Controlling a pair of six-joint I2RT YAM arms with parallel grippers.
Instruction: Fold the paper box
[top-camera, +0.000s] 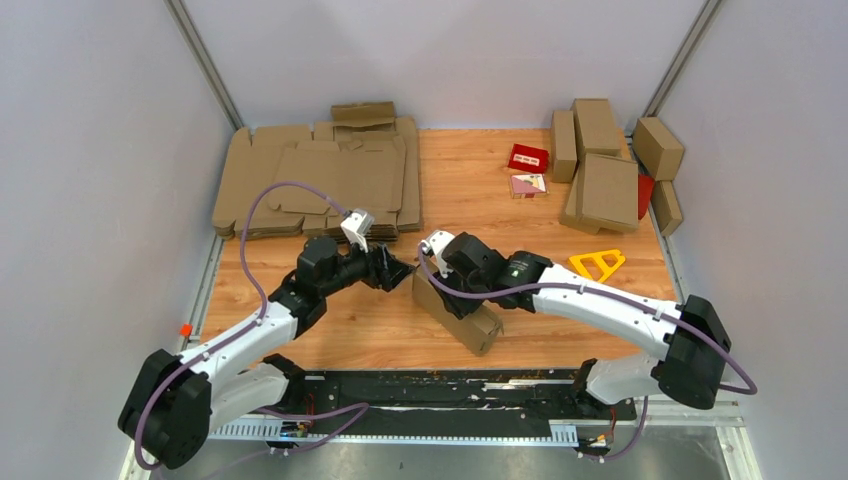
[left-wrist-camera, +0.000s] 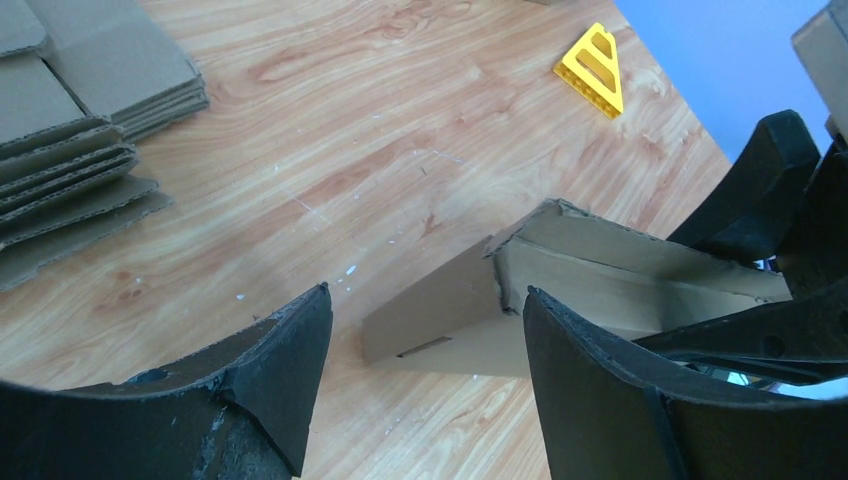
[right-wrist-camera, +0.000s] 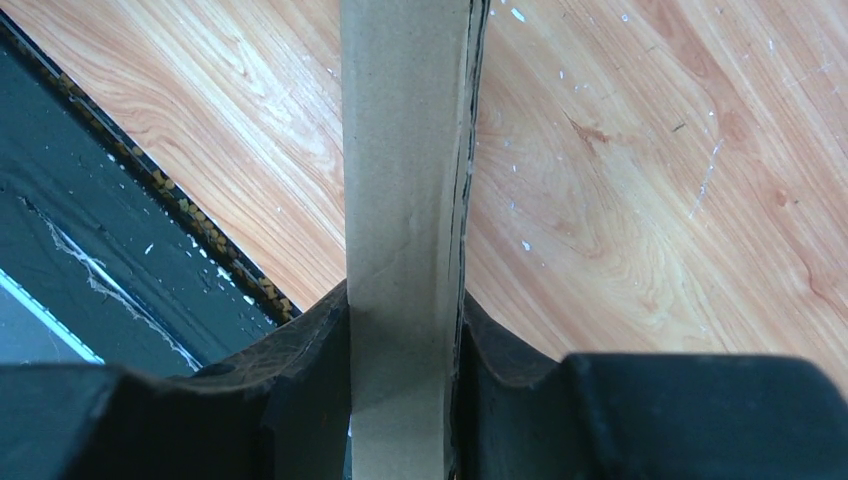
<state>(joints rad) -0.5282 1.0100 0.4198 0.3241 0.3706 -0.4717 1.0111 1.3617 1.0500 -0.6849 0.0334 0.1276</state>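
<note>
Paper box (top-camera: 482, 327): it is seen on the wooden table (top-camera: 360, 330), near the middle and toward the near edge. It is folded into a narrow brown block and lies at a slant to the table edge.
Right gripper (right-wrist-camera: 405, 330): it is clamped on the paper box, with one finger pressed against each broad face of the cardboard.
Left gripper (left-wrist-camera: 425, 300): its jaws are held apart, and nothing is gripped. The open end of the box is seen just beyond the fingertips. Whether it is touched cannot be told.
Stack of flat blanks (top-camera: 320, 180): it is piled at the far left of the table.
Folded boxes (top-camera: 605, 170): they are heaped at the far right.
Red carton (top-camera: 528, 157): it is placed just left of that heap.
Yellow triangle (top-camera: 597, 264): it is laid flat just beyond the right arm.
</note>
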